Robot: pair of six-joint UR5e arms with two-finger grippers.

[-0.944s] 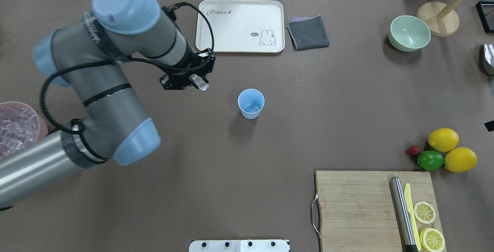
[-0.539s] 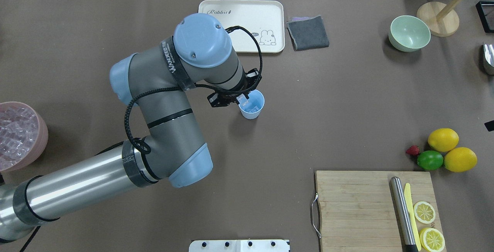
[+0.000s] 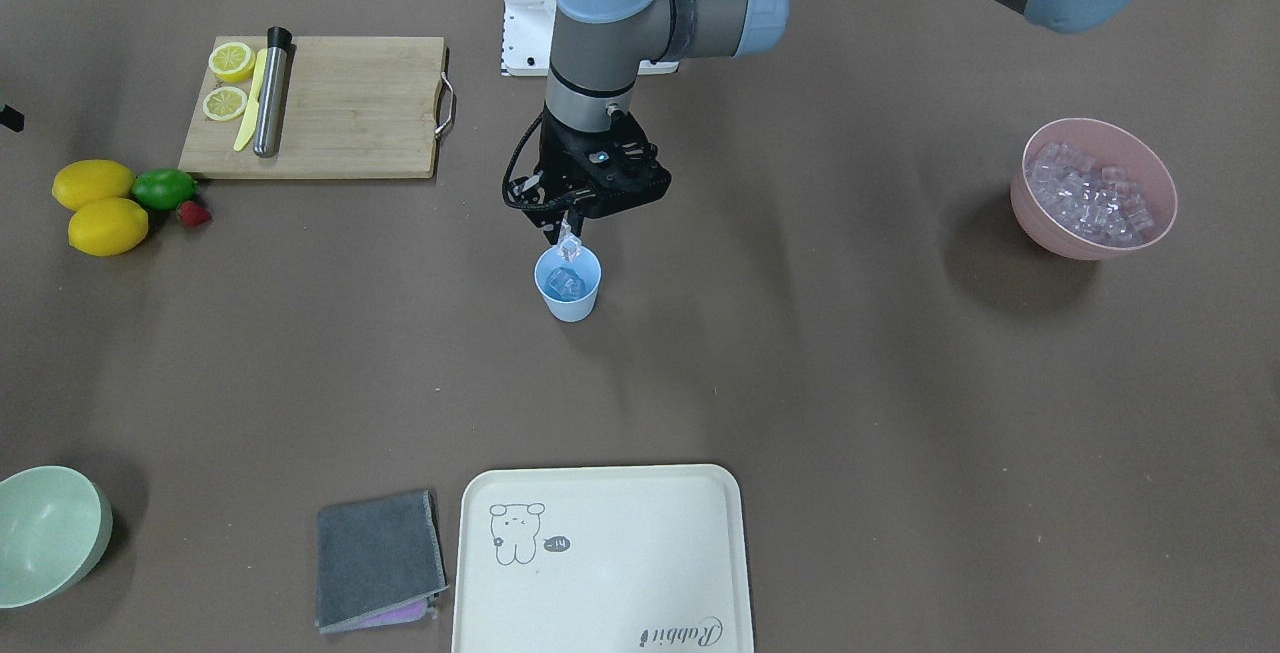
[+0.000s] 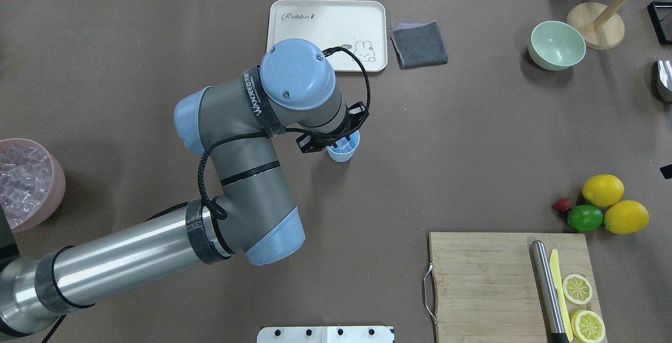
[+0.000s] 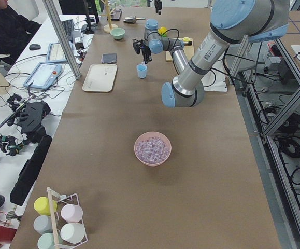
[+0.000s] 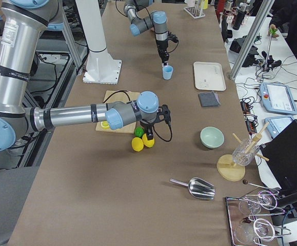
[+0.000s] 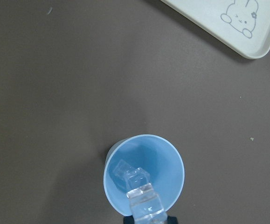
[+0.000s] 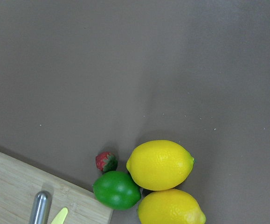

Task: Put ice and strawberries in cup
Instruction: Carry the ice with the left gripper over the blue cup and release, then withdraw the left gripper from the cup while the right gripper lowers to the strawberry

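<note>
The light-blue cup [image 3: 569, 299] stands mid-table with a clear ice cube [image 3: 565, 282] inside; it also shows in the overhead view [image 4: 345, 152]. My left gripper [image 3: 569, 241] hangs just above the cup's mouth, shut on another ice cube [image 7: 144, 201], which sits over the near rim in the left wrist view. The small red strawberry [image 4: 561, 205] lies beside the lime and lemons; it also shows in the right wrist view [image 8: 106, 161]. My right gripper [image 6: 146, 127] hovers above that fruit; I cannot tell whether it is open or shut.
A pink bowl [image 3: 1040, 223] full of ice cubes stands on my far left. A lime [image 4: 584, 218] and two lemons [image 4: 602, 190] lie beside the strawberry. A cutting board [image 4: 483, 285] with knife and lemon halves, a cream tray [image 4: 325, 12], a grey cloth [image 4: 418, 44] and a pale green bowl [image 4: 556, 45] lie around.
My left arm has swung right from beside the tray to over the cup, carrying the ice cube. Nothing else has moved.
</note>
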